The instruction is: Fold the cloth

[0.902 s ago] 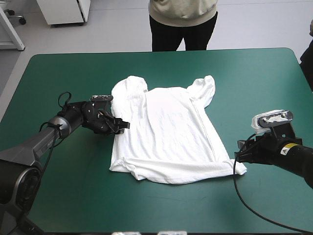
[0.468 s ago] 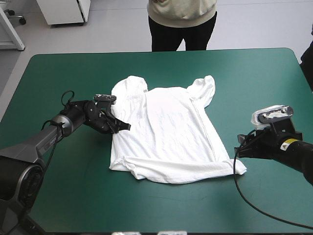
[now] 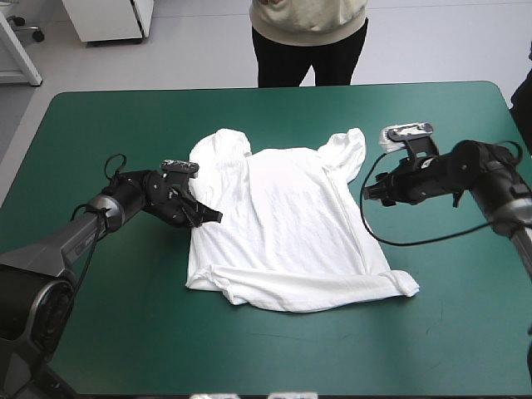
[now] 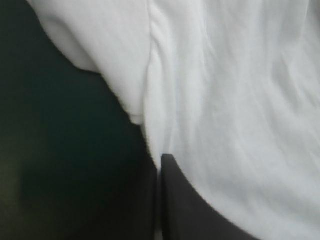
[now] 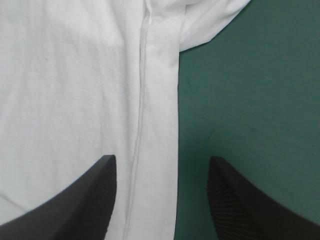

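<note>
T-shirt (image 3: 283, 224) lies spread flat on table (image 3: 100, 125). Left gripper (image 3: 216, 215) clamps its left edge; right gripper (image 5: 161, 160), fingers apart, is in the air near its right edge.

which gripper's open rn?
The right gripper: fingers apart, in the air near the side edge of the T-shirt. The left gripper is shut on the T-shirt.

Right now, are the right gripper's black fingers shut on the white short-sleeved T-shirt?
No, the right gripper is open, in the air near the T-shirt's side edge.
</note>
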